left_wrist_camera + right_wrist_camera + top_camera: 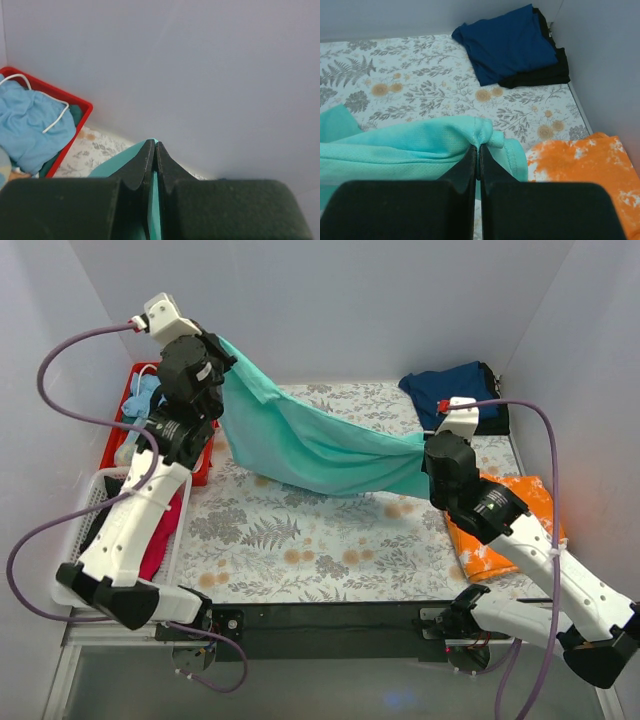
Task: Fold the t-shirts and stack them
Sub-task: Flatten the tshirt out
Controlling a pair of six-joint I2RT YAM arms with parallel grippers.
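A teal shirt point(320, 445) stretched above the table point(300, 540), left gripper point(155, 146) and right gripper point(478, 148) clenched on its ends, navy shirt point(507, 42) on the table

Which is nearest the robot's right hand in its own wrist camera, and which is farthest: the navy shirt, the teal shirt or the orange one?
1. Teal shirt, pinched in the right hand itself.
2. Orange mottled shirt, on the table just to its right.
3. Navy shirt, folded at the far right corner.
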